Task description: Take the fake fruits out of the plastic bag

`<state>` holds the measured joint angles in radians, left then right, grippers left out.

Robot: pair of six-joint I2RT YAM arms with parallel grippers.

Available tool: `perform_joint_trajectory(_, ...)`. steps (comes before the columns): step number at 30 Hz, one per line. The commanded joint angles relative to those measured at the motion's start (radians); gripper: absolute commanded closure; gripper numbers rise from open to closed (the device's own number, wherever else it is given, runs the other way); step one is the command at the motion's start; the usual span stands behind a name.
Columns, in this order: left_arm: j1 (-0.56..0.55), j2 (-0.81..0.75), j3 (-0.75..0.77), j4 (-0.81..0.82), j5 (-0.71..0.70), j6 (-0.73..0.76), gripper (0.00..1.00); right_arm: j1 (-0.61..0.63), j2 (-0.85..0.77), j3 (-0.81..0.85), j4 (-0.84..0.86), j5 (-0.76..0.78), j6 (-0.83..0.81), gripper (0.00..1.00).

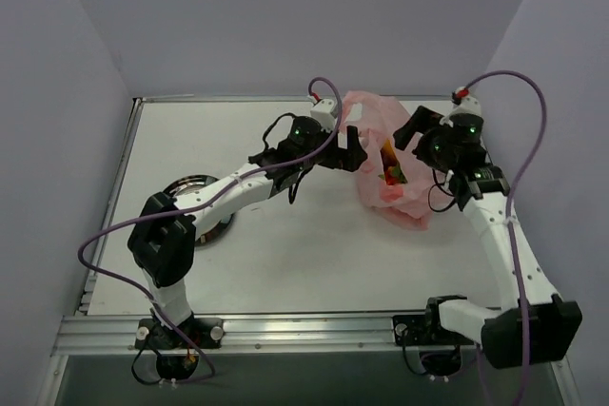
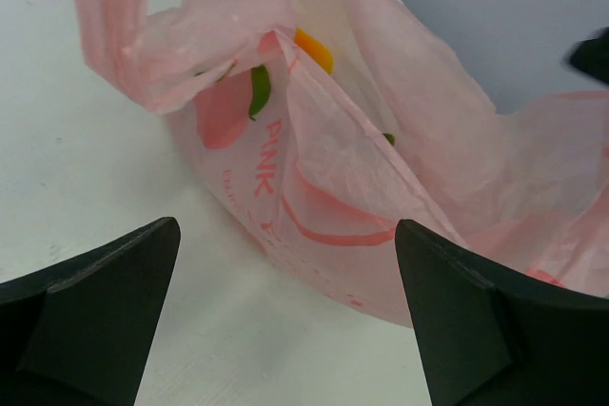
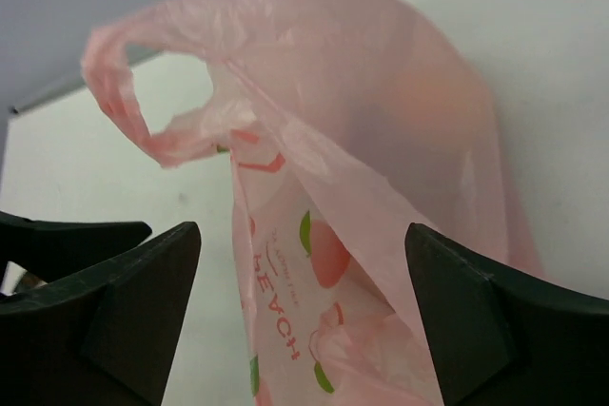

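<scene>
The pink plastic bag (image 1: 376, 130) stands crumpled at the back right of the table, its mouth open upward. Inside it I see fake fruits (image 1: 392, 174), red, yellow and green. My left gripper (image 1: 348, 149) is open at the bag's left side. In the left wrist view the bag (image 2: 381, 159) lies just beyond the open gripper (image 2: 285, 225), and a yellow-orange fruit (image 2: 314, 48) shows inside. My right gripper (image 1: 415, 132) is open at the bag's right edge. In the right wrist view the bag's wall (image 3: 381, 140) hangs between the open jaws of that gripper (image 3: 303, 227). Neither gripper holds anything.
A round dark-rimmed plate (image 1: 190, 193) lies on the table at the left, partly under my left arm. The white table (image 1: 304, 254) has raised edges and grey walls on three sides. The bag's handle (image 3: 143, 111) loops upward.
</scene>
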<state>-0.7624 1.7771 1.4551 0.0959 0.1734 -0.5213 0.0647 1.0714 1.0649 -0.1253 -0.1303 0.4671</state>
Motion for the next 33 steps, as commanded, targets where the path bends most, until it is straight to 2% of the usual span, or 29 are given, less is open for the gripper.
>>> perform_joint_trajectory(1, -0.020, -0.013, 0.065, 0.113, 0.046, -0.055, 0.04, 0.066, 0.140, 0.090, -0.005, 0.020, -0.114, 0.13)
perform_joint_trajectory(3, -0.025, 0.010, 0.083, 0.123, 0.048, -0.055, 0.03, 0.067, 0.189, 0.102, -0.004, 0.041, -0.149, 0.08)
perform_joint_trajectory(7, -0.026, 0.103, 0.134, 0.134, 0.054, -0.074, 0.03, 0.067, 0.291, 0.119, 0.007, 0.126, -0.173, 0.07)
perform_joint_trajectory(10, -0.028, 0.172, 0.184, 0.140, 0.051, -0.074, 0.07, 0.067, 0.326, 0.121, 0.024, 0.201, -0.177, 0.20)
perform_joint_trajectory(11, -0.031, 0.191, 0.195, 0.140, 0.048, -0.071, 0.18, 0.063, 0.335, 0.104, 0.039, 0.215, -0.180, 0.41)
perform_joint_trajectory(12, -0.032, 0.224, 0.205, 0.130, 0.025, -0.057, 0.27, 0.054, 0.367, 0.099, 0.061, 0.218, -0.186, 0.51)
perform_joint_trajectory(13, -0.035, 0.238, 0.217, 0.122, 0.015, -0.051, 0.41, 0.037, 0.383, 0.096, 0.070, 0.213, -0.182, 0.66)
perform_joint_trajectory(14, -0.037, 0.252, 0.214, 0.122, 0.009, -0.049, 0.75, -0.006, 0.401, 0.080, 0.081, 0.201, -0.177, 0.95)
perform_joint_trajectory(15, -0.035, 0.268, 0.200, 0.133, -0.003, -0.051, 0.88, -0.034, 0.427, 0.064, 0.126, 0.181, -0.174, 1.00)
perform_joint_trajectory(16, -0.037, 0.271, 0.159, 0.145, -0.017, -0.052, 0.97, -0.058, 0.436, 0.043, 0.175, 0.144, -0.157, 1.00)
perform_joint_trajectory(18, -0.037, 0.278, 0.111, 0.189, -0.022, -0.066, 0.98, -0.147, 0.487, 0.003, 0.270, 0.088, -0.136, 1.00)
perform_joint_trajectory(20, -0.040, 0.275, 0.024, 0.258, -0.015, -0.081, 0.98, -0.172, 0.541, 0.007, 0.314, 0.060, -0.114, 1.00)
perform_joint_trajectory(27, -0.103, 0.249, -0.166, 0.386, -0.046, -0.135, 0.98, -0.177, 0.899, 0.209, 0.427, -0.022, -0.102, 1.00)
perform_joint_trajectory(33, -0.135, 0.242, -0.262, 0.452, -0.049, -0.195, 0.97, -0.167, 1.025, 0.329, 0.412, -0.014, -0.105, 1.00)
